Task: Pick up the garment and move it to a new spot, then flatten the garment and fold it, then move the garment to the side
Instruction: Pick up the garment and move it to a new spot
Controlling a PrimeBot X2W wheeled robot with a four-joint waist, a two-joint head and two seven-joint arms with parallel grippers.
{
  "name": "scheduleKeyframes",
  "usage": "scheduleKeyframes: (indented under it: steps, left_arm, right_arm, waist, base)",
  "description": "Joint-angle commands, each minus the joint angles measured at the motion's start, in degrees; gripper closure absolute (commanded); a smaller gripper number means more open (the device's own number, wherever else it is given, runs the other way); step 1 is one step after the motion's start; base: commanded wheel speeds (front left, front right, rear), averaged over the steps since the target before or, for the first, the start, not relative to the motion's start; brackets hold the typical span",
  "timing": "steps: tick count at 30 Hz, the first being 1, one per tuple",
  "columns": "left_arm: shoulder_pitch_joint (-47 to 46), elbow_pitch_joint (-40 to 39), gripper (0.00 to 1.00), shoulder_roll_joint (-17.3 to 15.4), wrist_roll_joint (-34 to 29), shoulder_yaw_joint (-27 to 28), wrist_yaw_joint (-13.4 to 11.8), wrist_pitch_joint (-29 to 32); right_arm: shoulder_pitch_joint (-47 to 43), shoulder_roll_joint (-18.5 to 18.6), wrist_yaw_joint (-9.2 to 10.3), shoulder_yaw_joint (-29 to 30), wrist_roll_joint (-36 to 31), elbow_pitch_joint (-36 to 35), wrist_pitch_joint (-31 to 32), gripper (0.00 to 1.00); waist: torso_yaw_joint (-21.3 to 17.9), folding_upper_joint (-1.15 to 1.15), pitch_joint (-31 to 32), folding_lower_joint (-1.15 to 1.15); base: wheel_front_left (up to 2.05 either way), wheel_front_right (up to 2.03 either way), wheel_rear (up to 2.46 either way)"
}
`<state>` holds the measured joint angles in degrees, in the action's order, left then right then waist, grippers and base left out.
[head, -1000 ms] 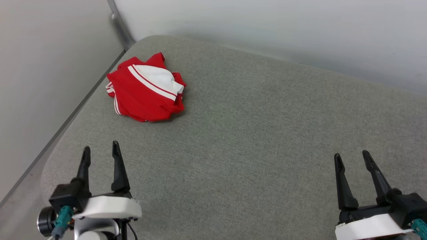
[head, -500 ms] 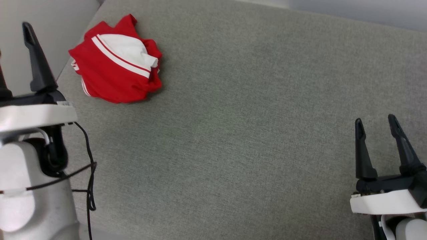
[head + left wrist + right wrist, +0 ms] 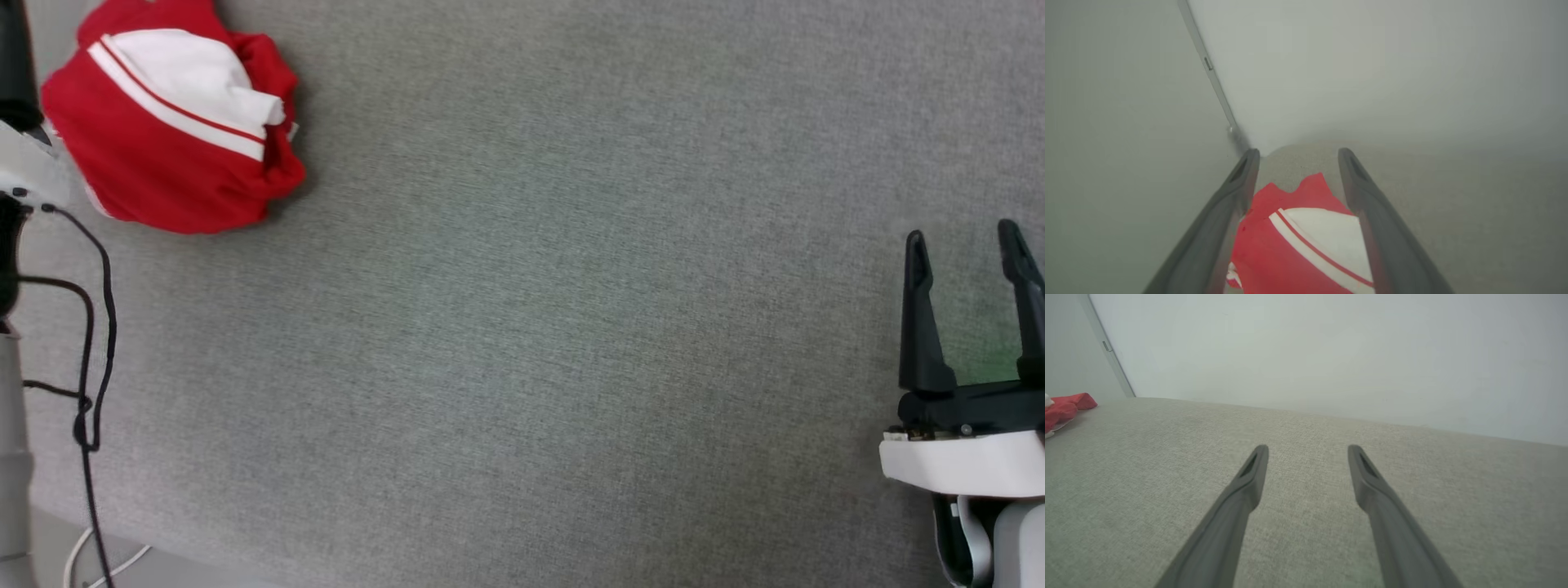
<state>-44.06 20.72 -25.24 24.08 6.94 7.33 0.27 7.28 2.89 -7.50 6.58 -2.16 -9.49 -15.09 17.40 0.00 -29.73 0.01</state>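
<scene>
The left gripper point(image 3: 1298, 153) holds its two long dark fingers spread wide, clamped on nothing. Seen through the gap between them, just ahead of and below the tips, lies the red jersey-style T-shirt with white sleeves point(image 3: 1274, 253). I cannot tell whether the fingers touch the cloth. The shirt is bunched into a rounded heap point(image 3: 163, 155). A white sleeve panel lies uppermost, bordered by two white stripes with a thin red line between them, and red folds stick out at its far edge. A little striped trim peeks out at the near left side of the heap. It rests on a grey woven fabric surface point(image 3: 571, 327), near the corner where two pale walls point(image 3: 1372, 61) meet at a thin metal strip point(image 3: 1208, 69). A black cable point(image 3: 90, 327) hangs along the left arm.

The right gripper point(image 3: 962, 231) is likewise spread open and empty above bare grey fabric point(image 3: 1308, 448). From it the shirt sits well apart, far off to its left point(image 3: 1063, 408).
</scene>
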Motion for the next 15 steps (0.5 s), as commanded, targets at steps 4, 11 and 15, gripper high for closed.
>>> scheduleKeyframes:
  steps: [4,11,15]
  left_arm:
    - [-2.14,3.09,0.0,-5.53,8.07,-6.39,0.04,12.29]
    - [-4.31,7.41,0.0,-10.41,22.15,-13.54,0.05,31.45]
    - [-5.83,10.1,0.0,-11.67,27.96,-15.51,0.06,39.34]
  right_arm:
    - [1.53,-0.04,0.02,-0.33,-0.5,-1.39,-0.12,0.0]
    - [2.87,-0.04,0.02,-0.37,-1.66,-2.63,-0.12,0.0]
    - [3.46,-0.04,0.02,-0.25,-2.12,-3.16,-0.12,0.0]
  waist:
    - [-1.6,0.0,-2.29,-0.01]
    - [-3.48,0.0,-5.3,-0.01]
    - [-4.55,0.0,-7.25,-0.01]
  base:
    - [0.0,0.0,0.0]
    - [0.0,0.0,0.0]
    - [0.0,0.0,0.0]
